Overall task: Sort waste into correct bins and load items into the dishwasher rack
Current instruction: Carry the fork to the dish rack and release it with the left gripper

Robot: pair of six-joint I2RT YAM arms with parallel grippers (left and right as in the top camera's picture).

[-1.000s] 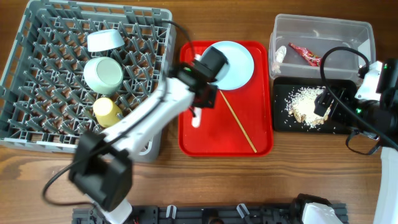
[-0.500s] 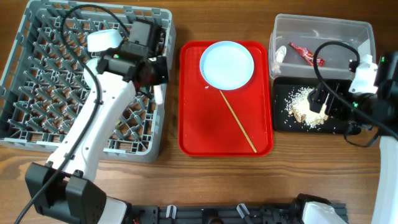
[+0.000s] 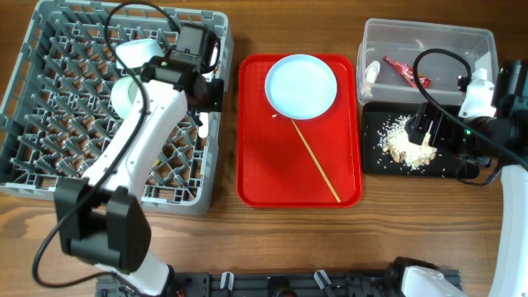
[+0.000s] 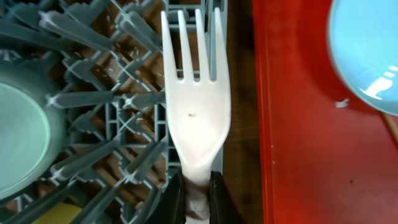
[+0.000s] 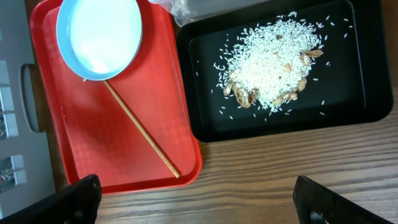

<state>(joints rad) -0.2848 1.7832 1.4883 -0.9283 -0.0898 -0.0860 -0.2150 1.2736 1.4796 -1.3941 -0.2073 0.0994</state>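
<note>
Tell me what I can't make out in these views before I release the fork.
- Fork: left wrist view, handle end hidden inside the left gripper and cut off by the bottom edge.
- Green bowl: left wrist view, cut off by the left edge; overhead, partly under the left arm.
- Plate: right wrist view, top cut off by the frame.
- Rack: overhead, the left arm covers a diagonal strip of pegs.

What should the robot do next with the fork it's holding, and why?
Probably nudge the fork further in over the rack and lower it. The left gripper is shut on its handle, but the fork hangs at the rack's edge beside the table, so releasing here might drop it outside.
</note>
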